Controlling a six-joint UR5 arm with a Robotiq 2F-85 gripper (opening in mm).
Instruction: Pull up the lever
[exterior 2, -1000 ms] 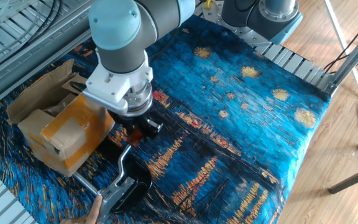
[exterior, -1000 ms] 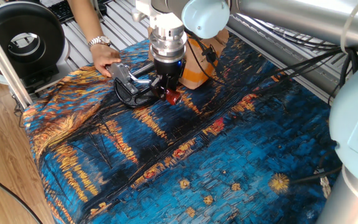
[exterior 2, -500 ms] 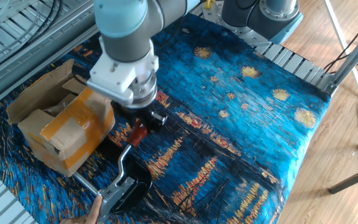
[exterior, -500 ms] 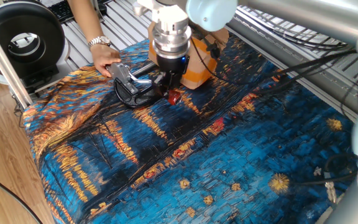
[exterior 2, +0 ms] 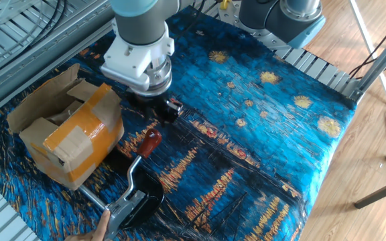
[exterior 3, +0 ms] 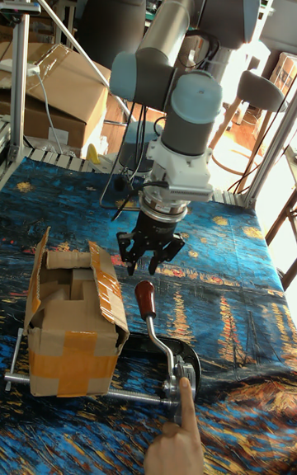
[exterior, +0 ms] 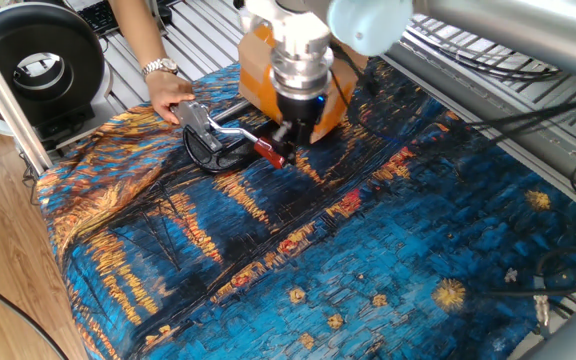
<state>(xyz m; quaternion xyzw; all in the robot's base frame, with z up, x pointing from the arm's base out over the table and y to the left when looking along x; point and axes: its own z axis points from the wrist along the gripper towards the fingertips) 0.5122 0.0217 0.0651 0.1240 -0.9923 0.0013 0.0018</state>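
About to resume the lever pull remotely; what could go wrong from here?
1. The tool hangs open above the lever's knob, not gripping it; closing from there would likely miss.
2. A person's hand steadies the bracket; a slip could pinch it.
3. The cardboard box sits close beside the lever.

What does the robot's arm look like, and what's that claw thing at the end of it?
The arm is made of fat shiny silver tubes joined by round pale blue caps, like elbows. Near the end sits a white block and a silver ring. The gripper is small and black, with short fingers. Black cables run along the arm. A small blue light glows just above the gripper in one fixed view.
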